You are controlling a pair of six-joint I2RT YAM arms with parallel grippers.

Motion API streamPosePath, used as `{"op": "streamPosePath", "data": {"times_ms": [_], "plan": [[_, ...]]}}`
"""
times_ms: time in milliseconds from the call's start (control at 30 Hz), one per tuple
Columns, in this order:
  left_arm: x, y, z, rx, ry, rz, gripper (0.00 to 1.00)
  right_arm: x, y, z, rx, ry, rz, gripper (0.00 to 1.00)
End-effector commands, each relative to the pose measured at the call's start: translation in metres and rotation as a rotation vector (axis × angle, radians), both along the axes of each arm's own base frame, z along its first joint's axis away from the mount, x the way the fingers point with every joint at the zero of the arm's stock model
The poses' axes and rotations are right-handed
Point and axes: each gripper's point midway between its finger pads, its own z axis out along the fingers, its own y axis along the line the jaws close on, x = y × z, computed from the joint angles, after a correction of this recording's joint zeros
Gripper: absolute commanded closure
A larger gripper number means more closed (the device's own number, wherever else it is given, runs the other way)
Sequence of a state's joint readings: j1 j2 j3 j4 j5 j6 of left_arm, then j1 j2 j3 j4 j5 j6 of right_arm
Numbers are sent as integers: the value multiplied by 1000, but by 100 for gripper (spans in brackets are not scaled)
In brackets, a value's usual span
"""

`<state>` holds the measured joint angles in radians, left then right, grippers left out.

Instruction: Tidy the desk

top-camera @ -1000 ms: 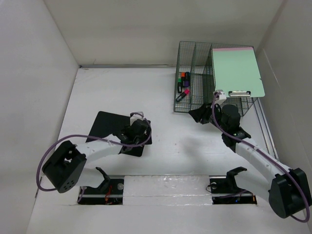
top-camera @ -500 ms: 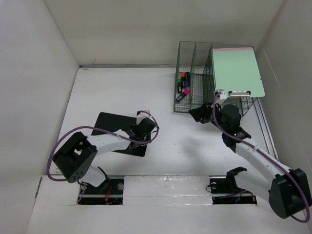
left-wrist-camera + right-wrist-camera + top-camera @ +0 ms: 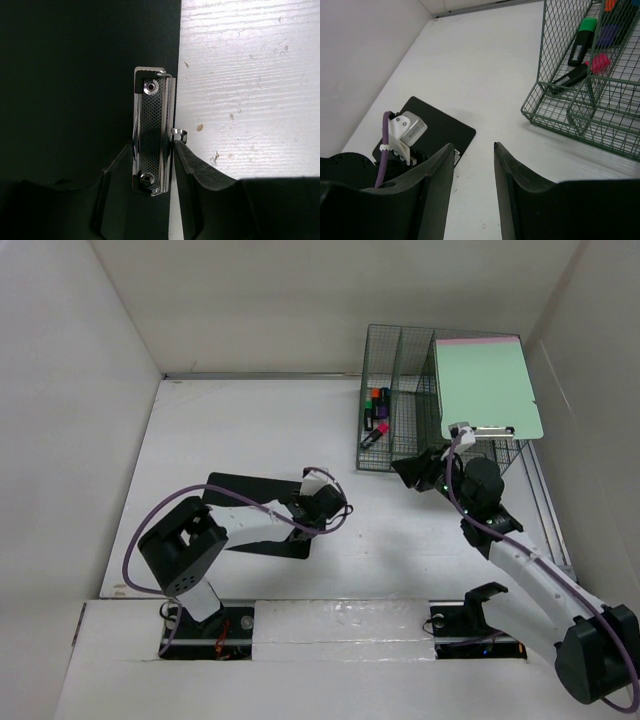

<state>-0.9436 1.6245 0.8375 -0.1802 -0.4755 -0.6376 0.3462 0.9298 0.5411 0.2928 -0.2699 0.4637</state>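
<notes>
Clipboard work at mid-desk: the black clipboard (image 3: 240, 495) is seen lying on the white desk (image 3: 250, 420), left of centre, with its metal clip (image 3: 152, 130) clamped between the fingers (image 3: 119, 167) of the left gripper (image 3: 152, 150). In the left wrist view the clip's long axis is aligned with the fingers' reach, and the board is spread away to one side of it, over the desk. The green wire rack (image 3: 400, 370), already loaded with a green clipboard (image 3: 487, 385) and highlighters (image 3: 377, 410), is set at the far right corner, well apart from the held board. The right gripper (image 3: 474, 155) is held just before that rack, jaws apart and empty, and that arm is judged the nearer to it.
</notes>
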Motion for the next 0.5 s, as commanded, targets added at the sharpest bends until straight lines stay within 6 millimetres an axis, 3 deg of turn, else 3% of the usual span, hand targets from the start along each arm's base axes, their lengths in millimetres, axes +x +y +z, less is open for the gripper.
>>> {"op": "streamPosePath", "data": {"times_ms": [0,67,133,167,300,433,467], "plan": [[-35,24,-36,101,159,-2,66,0,-4,12,8,-46,-11,57],[-35,23,-36,104,161,-2,71,-2,-5,15,14,-54,-13,57],[-35,23,-37,109,166,-5,86,-1,-10,16,15,-59,-33,57],[-36,23,-37,107,167,-7,100,-2,-10,18,15,-64,-30,57],[-32,15,-24,55,135,-31,100,-4,-13,11,11,-47,-36,57],[-23,0,21,-60,38,-56,100,-6,-6,-4,1,-5,11,51],[-22,-3,29,-88,23,-61,100,-7,-2,-7,12,9,30,45]]}}
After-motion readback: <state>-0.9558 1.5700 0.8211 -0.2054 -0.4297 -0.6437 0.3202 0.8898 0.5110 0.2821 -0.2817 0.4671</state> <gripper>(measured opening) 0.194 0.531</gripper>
